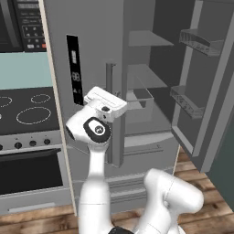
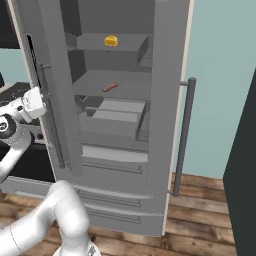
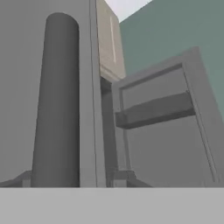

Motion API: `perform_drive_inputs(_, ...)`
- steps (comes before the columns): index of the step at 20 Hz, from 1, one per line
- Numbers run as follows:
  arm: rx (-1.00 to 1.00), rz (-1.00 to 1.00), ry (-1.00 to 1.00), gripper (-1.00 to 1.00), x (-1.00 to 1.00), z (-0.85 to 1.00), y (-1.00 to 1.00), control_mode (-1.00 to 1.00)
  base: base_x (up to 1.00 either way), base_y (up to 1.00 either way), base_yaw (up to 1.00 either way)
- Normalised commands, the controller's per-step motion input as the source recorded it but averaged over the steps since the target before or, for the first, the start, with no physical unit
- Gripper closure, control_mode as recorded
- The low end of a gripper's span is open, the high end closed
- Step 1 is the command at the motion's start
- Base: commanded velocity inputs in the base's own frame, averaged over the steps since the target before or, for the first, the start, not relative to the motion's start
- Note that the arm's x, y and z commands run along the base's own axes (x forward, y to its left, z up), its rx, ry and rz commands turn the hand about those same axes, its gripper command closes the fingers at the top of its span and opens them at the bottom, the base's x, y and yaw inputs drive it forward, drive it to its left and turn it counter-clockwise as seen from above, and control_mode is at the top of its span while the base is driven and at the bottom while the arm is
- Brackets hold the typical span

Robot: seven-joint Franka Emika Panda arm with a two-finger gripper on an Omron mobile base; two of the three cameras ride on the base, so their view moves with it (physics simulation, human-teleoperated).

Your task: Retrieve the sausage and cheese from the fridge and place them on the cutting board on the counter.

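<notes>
I see the fridge right door open, cheese above sausage; pincer opening at left handle unclear.

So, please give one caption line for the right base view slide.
Open fridge with cheese on the upper shelf and sausage on the shelf below.

Yellow cheese on upper shelf, reddish sausage one shelf below, inside open grey fridge
</notes>
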Motion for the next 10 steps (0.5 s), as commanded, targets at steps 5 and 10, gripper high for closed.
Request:
perform_drive_inputs(5,0.00,-0.54,-0.18,1.00,-0.81,0.00,0.84,-1.00,0.00,0.00,0.00)
perform_drive_inputs(10,0.00,-0.43,-0.07,-1.00,-0.22,-0.09,0.59,-1.00,0.00,0.00,0.00)
